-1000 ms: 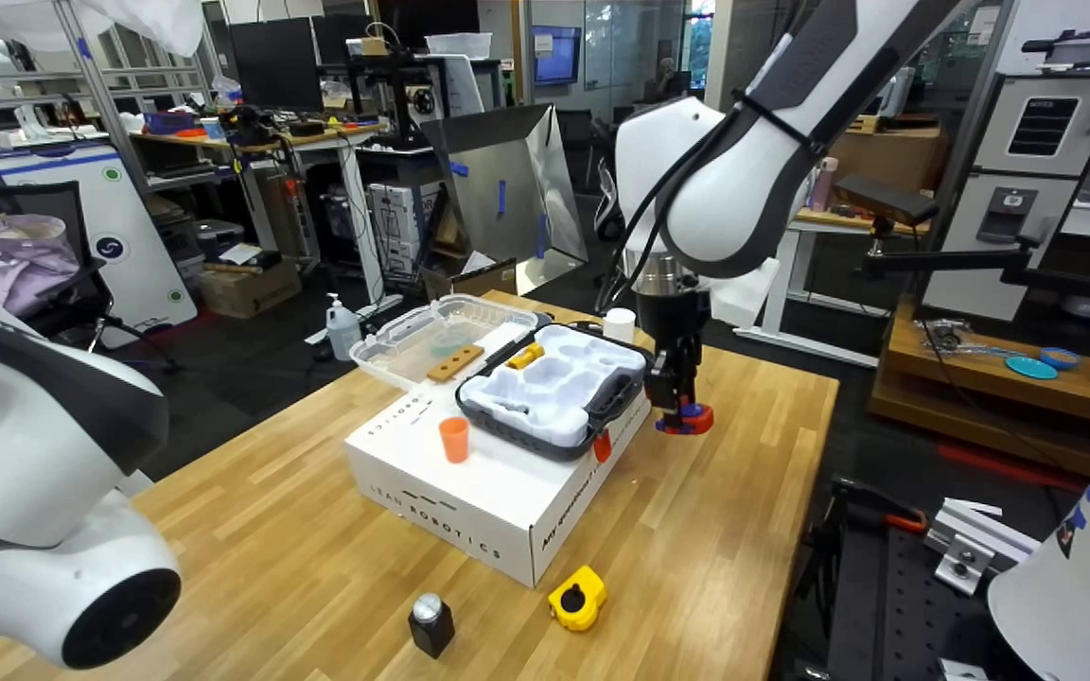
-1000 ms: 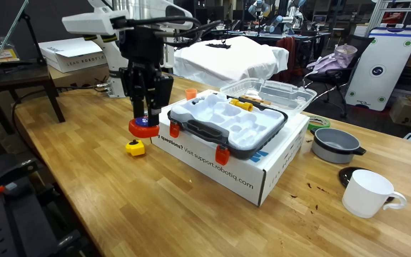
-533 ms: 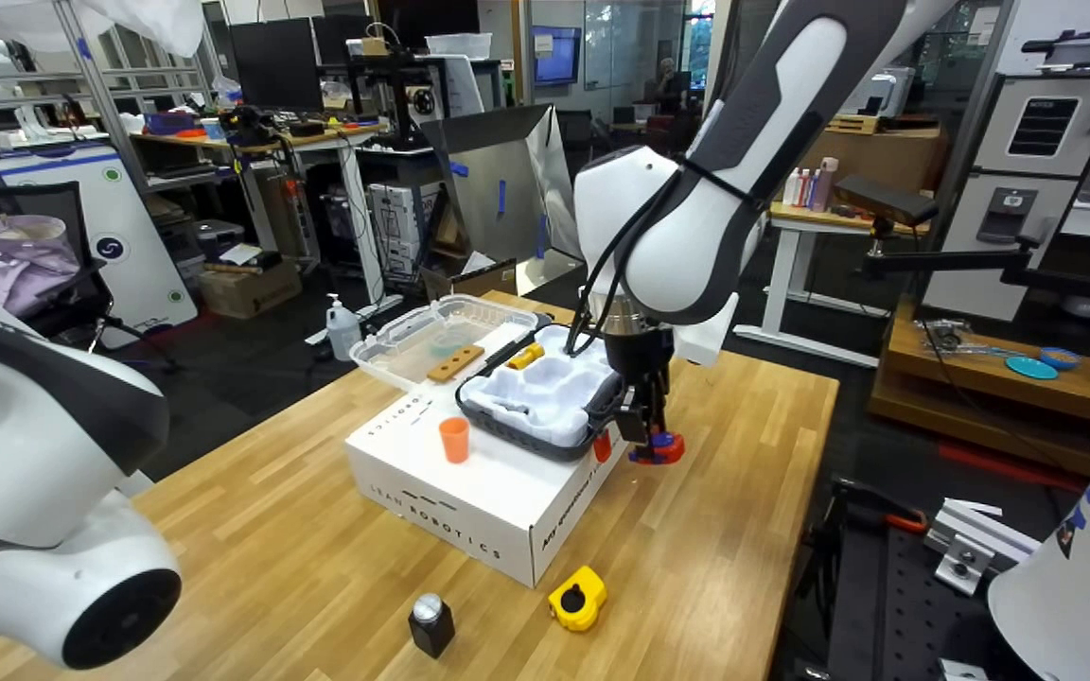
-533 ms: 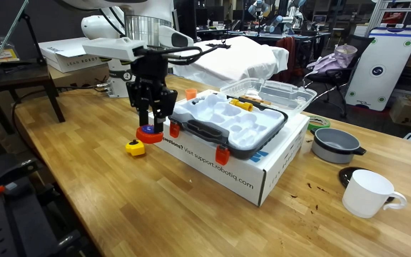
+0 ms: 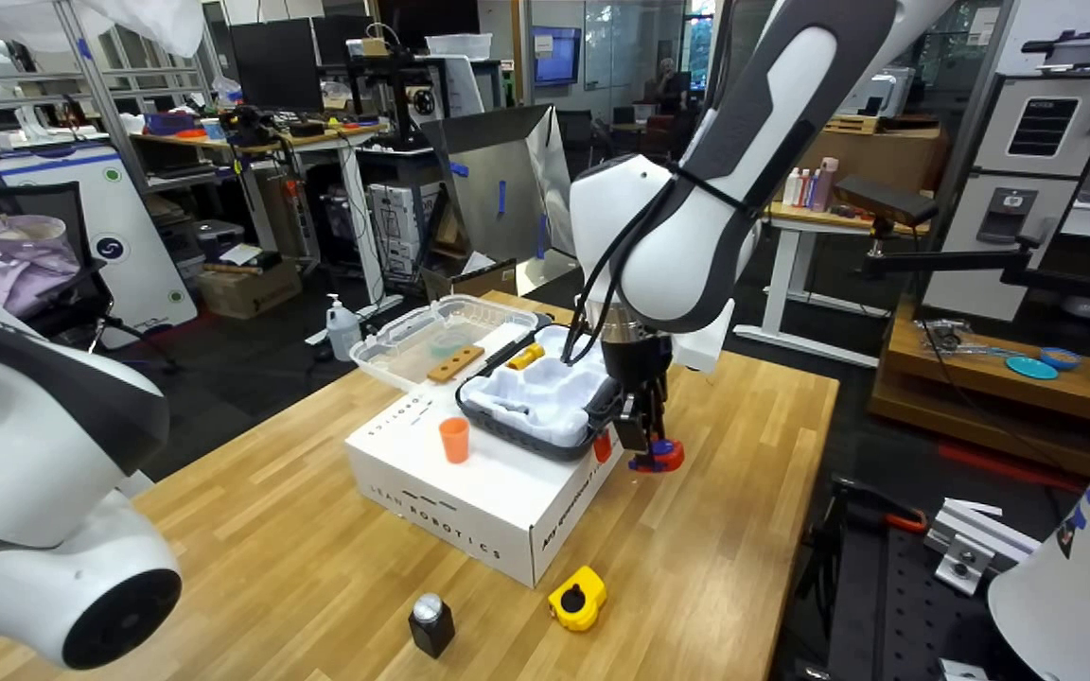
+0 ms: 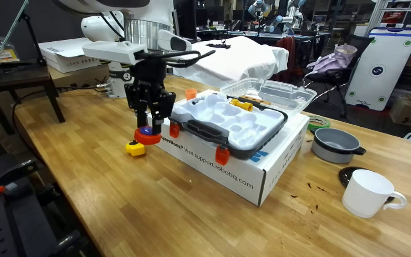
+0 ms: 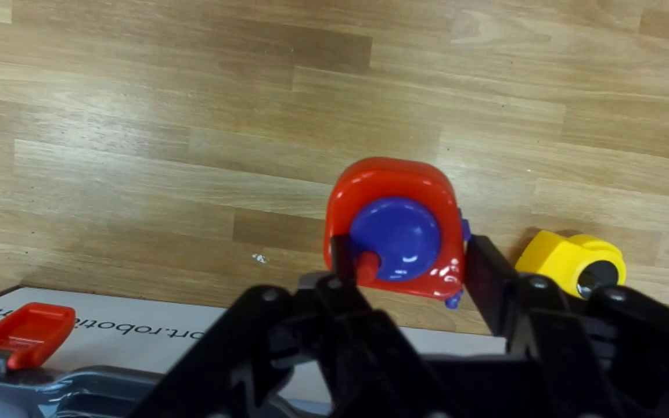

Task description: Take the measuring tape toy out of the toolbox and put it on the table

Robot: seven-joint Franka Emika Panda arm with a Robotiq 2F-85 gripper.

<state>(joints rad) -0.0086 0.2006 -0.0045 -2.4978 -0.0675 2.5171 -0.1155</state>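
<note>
The measuring tape toy is red with a blue disc (image 7: 404,232). It shows in both exterior views (image 5: 666,458) (image 6: 147,137), off the front side of the white box. My gripper (image 7: 410,258) points down and is shut on the toy, one finger at each side. Its fingers also show in an exterior view (image 6: 149,123). The toy is held well above the wooden table (image 6: 177,200), not touching it. The toolbox (image 5: 545,388) lies open on the white box, its pale moulded insert holding a yellow piece (image 6: 241,104).
The white box (image 6: 212,167) stands close beside the gripper. A yellow tape measure (image 7: 572,261) and a black bottle (image 5: 431,624) stand on the table. An orange cup (image 5: 454,440) is on the box. A grey pot (image 6: 335,144) and white mug (image 6: 368,192) stand farther along.
The gripper has come down towards the table with the toy held in it, and shifted slightly along the box's front side. In the last half second it moved only a little.
</note>
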